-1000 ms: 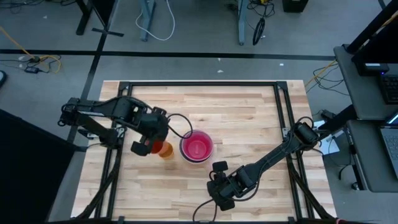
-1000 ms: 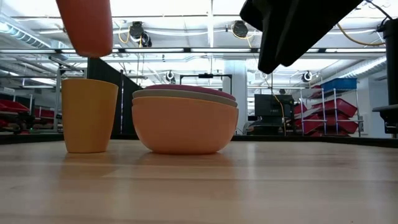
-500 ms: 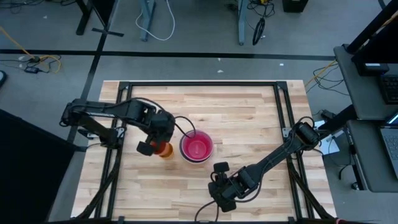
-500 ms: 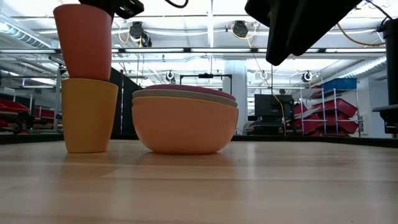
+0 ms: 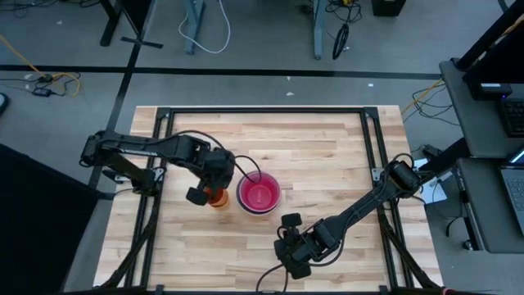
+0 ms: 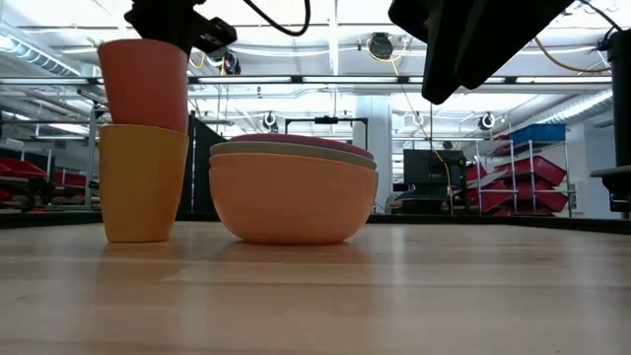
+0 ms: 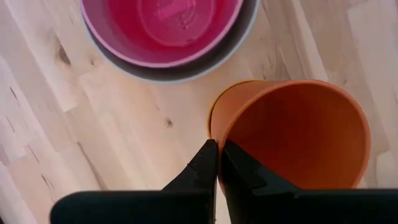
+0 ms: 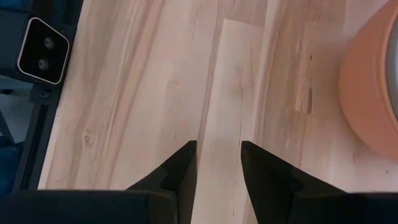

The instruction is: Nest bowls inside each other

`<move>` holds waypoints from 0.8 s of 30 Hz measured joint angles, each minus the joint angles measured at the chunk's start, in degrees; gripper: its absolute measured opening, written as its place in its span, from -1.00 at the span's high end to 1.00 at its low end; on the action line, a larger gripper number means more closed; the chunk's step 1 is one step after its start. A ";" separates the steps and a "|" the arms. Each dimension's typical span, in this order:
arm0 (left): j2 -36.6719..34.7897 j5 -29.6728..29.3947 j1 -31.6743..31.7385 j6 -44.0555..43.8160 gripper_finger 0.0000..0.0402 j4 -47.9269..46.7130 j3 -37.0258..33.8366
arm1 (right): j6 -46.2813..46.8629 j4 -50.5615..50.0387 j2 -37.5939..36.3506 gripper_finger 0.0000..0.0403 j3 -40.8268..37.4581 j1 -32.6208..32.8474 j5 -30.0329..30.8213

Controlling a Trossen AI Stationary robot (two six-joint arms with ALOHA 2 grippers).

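Bowls (image 6: 292, 193) nested in one stack mid-table, orange lowest, grey above, pink topmost. Just beside stack: amber cup (image 6: 142, 183), orange cup (image 6: 144, 86) seated in its mouth. Left gripper (image 7: 217, 163) above the cups, fingers clamped on orange cup rim. Right gripper (image 8: 216, 157) near table's front edge, well apart from stack, fingers parted, nothing between.

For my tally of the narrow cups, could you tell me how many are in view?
2: an orange cup, pinched at its rim by the left gripper, sits partly inside an amber cup standing left of the bowl stack.
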 joint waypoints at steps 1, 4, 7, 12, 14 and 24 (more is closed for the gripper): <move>0.00 0.30 0.19 0.00 1.00 0.61 -0.11 | 0.00 -0.17 0.00 0.46 0.00 0.00 0.00; 0.00 0.37 0.50 -0.04 1.00 1.65 -0.14 | 0.00 -0.47 0.00 0.46 0.00 0.00 0.00; 0.02 0.38 0.47 0.00 0.99 2.65 -0.14 | 0.00 -1.12 0.00 0.46 0.00 0.00 0.00; 0.02 0.46 0.47 -0.32 0.91 1.93 -0.14 | 0.15 -1.46 0.00 0.46 0.00 -0.04 0.00; 0.02 0.46 0.47 -0.33 0.88 1.76 -0.14 | 0.18 -1.46 0.00 0.46 0.00 -0.04 0.00; -0.11 0.46 0.43 -1.25 0.85 0.55 -0.14 | 1.49 -2.04 0.00 0.46 0.00 -0.02 0.01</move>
